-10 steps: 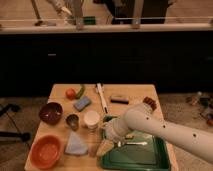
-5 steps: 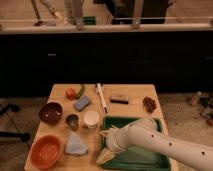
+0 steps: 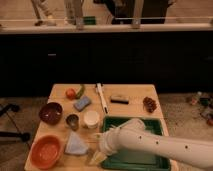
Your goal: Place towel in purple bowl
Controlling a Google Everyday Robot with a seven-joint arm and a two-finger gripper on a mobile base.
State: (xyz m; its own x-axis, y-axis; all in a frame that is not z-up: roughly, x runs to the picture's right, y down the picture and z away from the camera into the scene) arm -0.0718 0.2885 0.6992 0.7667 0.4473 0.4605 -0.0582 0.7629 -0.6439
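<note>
The pale blue-grey towel (image 3: pixel 76 144) lies folded in a rough triangle on the wooden table (image 3: pixel 135 94), near the front left. The dark purple bowl (image 3: pixel 51 112) sits at the left edge, behind the orange bowl. My white arm (image 3: pixel 155 145) reaches in from the lower right across the green tray. My gripper (image 3: pixel 96 156) is low at the table's front, just right of the towel, close to its right corner.
An orange-red bowl (image 3: pixel 46 151) sits front left of the towel. A small metal cup (image 3: pixel 73 121), a white cup (image 3: pixel 91 119), a blue sponge (image 3: pixel 82 103), a tomato (image 3: pixel 71 93), a white brush (image 3: pixel 101 96), a dark bar (image 3: pixel 119 99), a bunch of dark red grapes and a green tray (image 3: pixel 150 125) are on the table.
My arm has swung down and forward over the green tray, bringing the gripper lower and closer to the towel's right side. The towel and bowls have not moved.
</note>
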